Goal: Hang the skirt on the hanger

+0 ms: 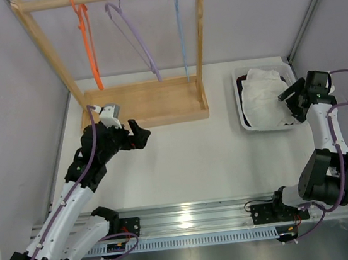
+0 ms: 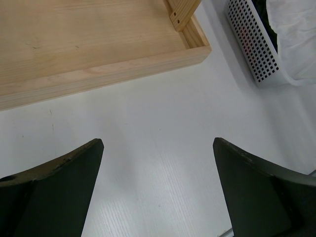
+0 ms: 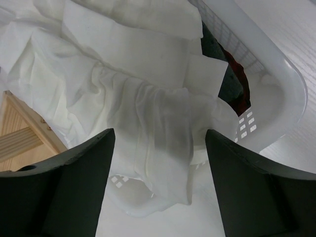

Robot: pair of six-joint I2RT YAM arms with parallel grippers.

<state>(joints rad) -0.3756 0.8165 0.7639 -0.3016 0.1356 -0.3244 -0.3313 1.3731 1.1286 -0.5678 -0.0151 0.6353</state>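
The white skirt [image 1: 265,96] lies heaped in a white perforated basket [image 1: 241,106] at the right; its thin fabric drapes over the basket's rim in the right wrist view [image 3: 148,113]. The orange hanger [image 1: 86,39] hangs at the left of the wooden rail. My right gripper [image 1: 291,101] is open, just over the skirt's right side, its jaws straddling the draped fabric [image 3: 158,140] without touching it. My left gripper [image 1: 138,134] is open and empty over the bare table, in front of the rack's wooden base [image 2: 98,54].
A lilac hanger [image 1: 134,36] and a pale blue hanger [image 1: 180,27] hang on the same wooden rack [image 1: 145,105]. Dark and red cloth [image 3: 232,79] lies under the skirt in the basket. Grey walls close in both sides. A metal rail [image 1: 191,220] runs along the near edge.
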